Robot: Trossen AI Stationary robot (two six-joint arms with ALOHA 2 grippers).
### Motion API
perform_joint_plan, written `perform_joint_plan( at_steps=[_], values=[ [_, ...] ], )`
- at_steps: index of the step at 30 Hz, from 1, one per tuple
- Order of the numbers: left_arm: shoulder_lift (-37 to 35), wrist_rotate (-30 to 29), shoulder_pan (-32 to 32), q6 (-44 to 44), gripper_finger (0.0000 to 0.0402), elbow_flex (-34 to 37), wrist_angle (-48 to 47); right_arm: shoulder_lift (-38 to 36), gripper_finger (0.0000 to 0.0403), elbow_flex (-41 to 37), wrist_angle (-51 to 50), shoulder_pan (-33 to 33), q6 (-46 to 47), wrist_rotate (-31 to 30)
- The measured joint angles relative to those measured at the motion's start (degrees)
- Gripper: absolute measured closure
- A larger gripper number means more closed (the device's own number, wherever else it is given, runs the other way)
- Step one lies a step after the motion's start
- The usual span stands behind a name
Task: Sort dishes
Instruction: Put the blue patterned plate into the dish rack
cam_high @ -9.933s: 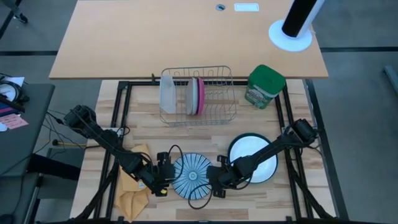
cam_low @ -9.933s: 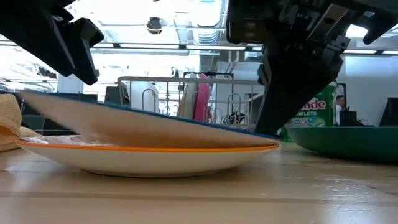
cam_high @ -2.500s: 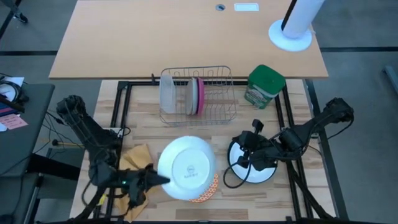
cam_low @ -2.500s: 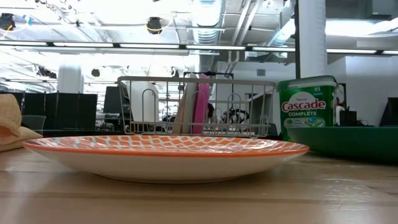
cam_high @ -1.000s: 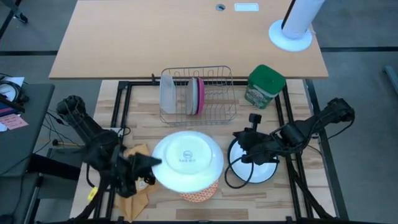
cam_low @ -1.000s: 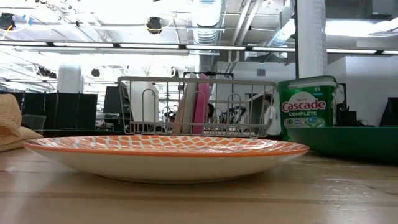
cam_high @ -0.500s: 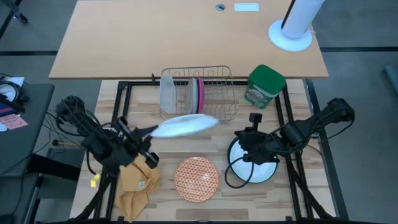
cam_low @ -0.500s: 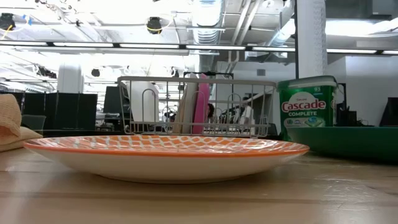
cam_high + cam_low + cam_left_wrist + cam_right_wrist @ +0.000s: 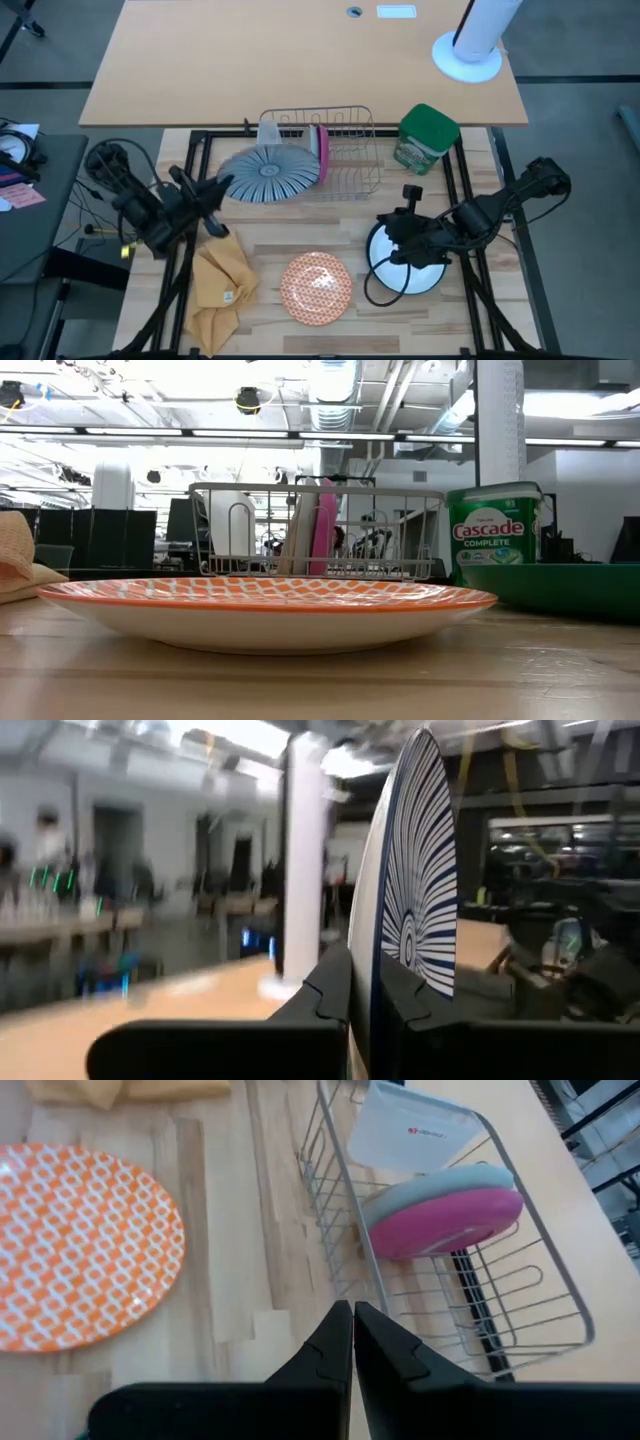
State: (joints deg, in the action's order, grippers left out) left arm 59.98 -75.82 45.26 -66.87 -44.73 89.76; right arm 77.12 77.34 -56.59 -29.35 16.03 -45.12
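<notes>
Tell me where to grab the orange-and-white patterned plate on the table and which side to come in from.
Grip the orange-and-white plate by its rim. It lies flat and face up on the wooden table, and the low view shows its edge flaring up off the surface, leaving room for a finger underneath. The side facing the right gripper, which is shut and empty, looks most open; the yellow cloth lies opposite.

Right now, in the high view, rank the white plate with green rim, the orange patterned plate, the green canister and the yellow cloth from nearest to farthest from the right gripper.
From the right gripper:
1. White plate with green rim, directly beneath it.
2. Orange patterned plate, toward the left arm's side.
3. Green canister, at the table's far edge.
4. Yellow cloth, beyond the orange plate.
</notes>
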Motion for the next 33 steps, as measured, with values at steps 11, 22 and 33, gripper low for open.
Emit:
perform_joint_plan(
  at_steps=[11, 22, 33],
  values=[
    [-8.8, -0.7, 2.45, 10.56, 0.0401, 7.63, -1.46, -0.04, 0.0384, 1.55, 22.22, 0.05, -5.08, 0.2],
    [-8.74, 5.2, 7.04, 15.22, 0.0401, 7.69, -5.69, 0.01, 0.0384, 2.64, 29.36, -4.13, -6.56, 0.25],
    [-8.73, 8.41, 7.66, 17.66, 0.0401, 7.69, -7.42, -0.02, 0.0384, 2.67, 40.16, -7.89, -14.67, 0.27]
  ],
)
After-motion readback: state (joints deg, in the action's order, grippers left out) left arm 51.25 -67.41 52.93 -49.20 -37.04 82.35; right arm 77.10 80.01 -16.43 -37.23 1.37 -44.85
